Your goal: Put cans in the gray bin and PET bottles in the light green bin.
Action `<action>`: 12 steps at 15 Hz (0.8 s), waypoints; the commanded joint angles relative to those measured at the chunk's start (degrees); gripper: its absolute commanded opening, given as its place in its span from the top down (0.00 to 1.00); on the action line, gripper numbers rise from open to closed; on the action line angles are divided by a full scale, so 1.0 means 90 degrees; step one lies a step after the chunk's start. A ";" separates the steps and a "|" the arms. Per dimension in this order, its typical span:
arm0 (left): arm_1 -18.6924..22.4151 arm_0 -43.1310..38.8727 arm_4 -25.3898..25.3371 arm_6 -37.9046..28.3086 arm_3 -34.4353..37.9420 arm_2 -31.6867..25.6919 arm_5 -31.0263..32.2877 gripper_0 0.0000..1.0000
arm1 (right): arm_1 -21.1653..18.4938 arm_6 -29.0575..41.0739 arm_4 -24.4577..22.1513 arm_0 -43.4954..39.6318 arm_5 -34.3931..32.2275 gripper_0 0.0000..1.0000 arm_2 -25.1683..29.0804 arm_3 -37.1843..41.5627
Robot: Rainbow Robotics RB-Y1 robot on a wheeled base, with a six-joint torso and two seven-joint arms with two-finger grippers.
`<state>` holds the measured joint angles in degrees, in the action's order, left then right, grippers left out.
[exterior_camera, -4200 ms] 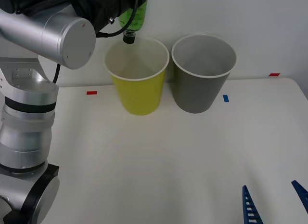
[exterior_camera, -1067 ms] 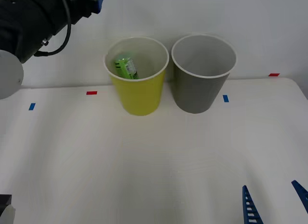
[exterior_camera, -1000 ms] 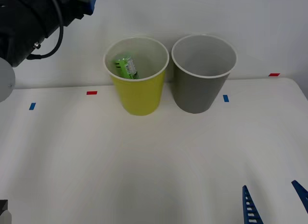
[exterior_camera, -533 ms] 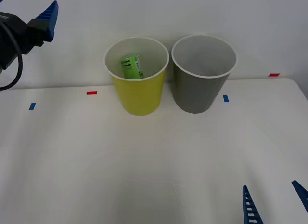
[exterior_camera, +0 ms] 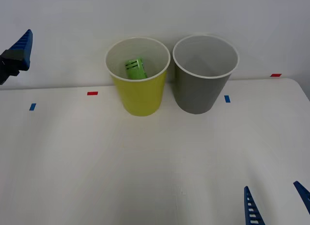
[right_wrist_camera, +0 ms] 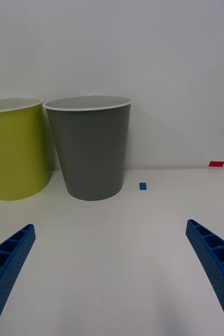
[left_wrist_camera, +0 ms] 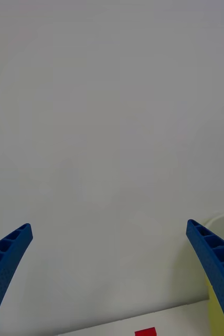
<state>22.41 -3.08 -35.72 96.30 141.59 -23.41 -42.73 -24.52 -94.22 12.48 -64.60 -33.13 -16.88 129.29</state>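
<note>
Front view: the left gripper (exterior_camera: 17, 53) has pulled away to the frame's left edge, empty, leaving one bottle (exterior_camera: 135, 69) inside the light green bin (exterior_camera: 139, 97); that item looks sorted. One gray bin (exterior_camera: 203, 89) stands just beside it on the worktop (exterior_camera: 155, 157). Right wrist view: the right gripper (right_wrist_camera: 112, 278), jaws wide, waits low. Left wrist view: jaws wide.

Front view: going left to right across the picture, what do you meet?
Left pincer at the left edge → blue tape mark → red tape mark → light green bin with the PET bottle inside → gray bin → right pincer, low at the near edge.
</note>
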 commanded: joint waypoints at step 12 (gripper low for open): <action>0.0088 -0.3867 0.0033 0.0082 -0.0175 0.1028 0.4552 0.00 | 0.0000 0.0000 0.0000 0.0000 0.0000 0.00 0.0000 0.0000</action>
<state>22.45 -34.43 -35.92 97.17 140.66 -16.23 -5.57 -24.52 -94.22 12.48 -64.60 -33.13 -16.88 129.29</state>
